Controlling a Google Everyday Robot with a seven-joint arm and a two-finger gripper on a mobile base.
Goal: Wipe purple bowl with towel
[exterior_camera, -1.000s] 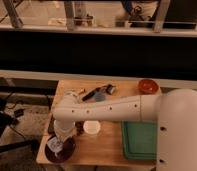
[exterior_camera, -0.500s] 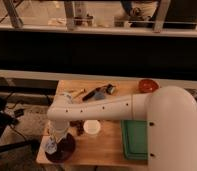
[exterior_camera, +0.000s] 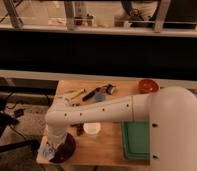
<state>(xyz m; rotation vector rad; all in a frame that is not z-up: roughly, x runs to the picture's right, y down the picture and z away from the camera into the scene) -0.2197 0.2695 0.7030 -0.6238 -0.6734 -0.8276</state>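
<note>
The purple bowl (exterior_camera: 67, 148) sits at the front left corner of the wooden table (exterior_camera: 107, 150) and looks dark from here. My white arm reaches across from the right and bends down over the bowl. My gripper (exterior_camera: 53, 145) points down at the bowl's left rim, shut on the towel (exterior_camera: 45, 150). The towel is a pale grey-blue cloth bunched under the gripper, spilling over the bowl's left edge. The wrist hides only the left part of the bowl's inside.
A white cup (exterior_camera: 92, 128) stands just right of the bowl, with a small dark object (exterior_camera: 80, 129) beside it. A green tray (exterior_camera: 137, 141) lies at the front right. An orange-red bowl (exterior_camera: 148, 86) and dark and yellow utensils (exterior_camera: 92, 93) lie at the back.
The gripper has shifted slightly left over the bowl, carrying the towel with it. The bowl and the cup have stayed in place.
</note>
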